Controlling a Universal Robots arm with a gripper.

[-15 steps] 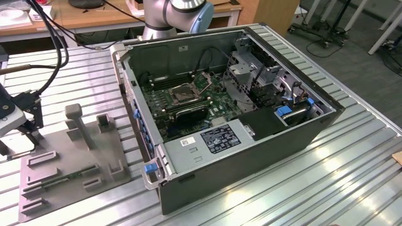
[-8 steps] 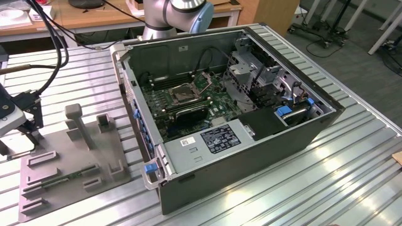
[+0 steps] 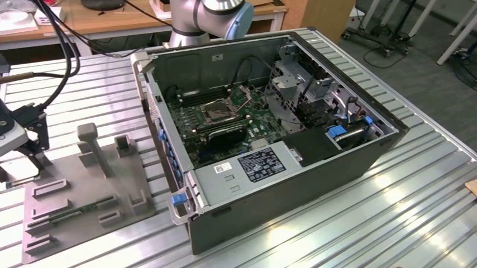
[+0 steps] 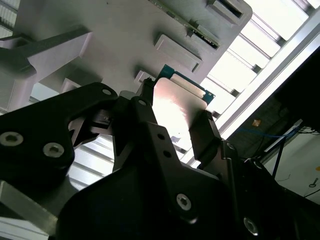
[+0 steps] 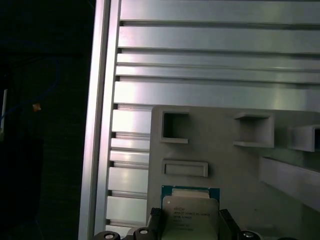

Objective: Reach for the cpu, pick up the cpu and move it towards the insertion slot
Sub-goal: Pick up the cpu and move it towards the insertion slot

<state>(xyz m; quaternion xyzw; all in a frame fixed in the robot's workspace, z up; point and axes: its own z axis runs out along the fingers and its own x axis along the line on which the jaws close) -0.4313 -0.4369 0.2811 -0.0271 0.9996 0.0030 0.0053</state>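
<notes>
2 fingers (image 4: 204, 132) of the end effector (image 4: 175, 109) pinch the square cpu (image 4: 176, 100) by opposite edges.

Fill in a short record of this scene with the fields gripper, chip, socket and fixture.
gripper: shut on the chip, by the grey fixture
chip: pale face, green rim, not yet at the socket
socket: metal frame, dark centre, inside the open computer case
fixture: on the slatted table, at the exterior view's left of the case

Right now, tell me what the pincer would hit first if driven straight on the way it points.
The pincer, shut on the small silver-faced square cpu, points at the flat grey plastic fixture; that plate likely comes first; depth is unclear.
</notes>
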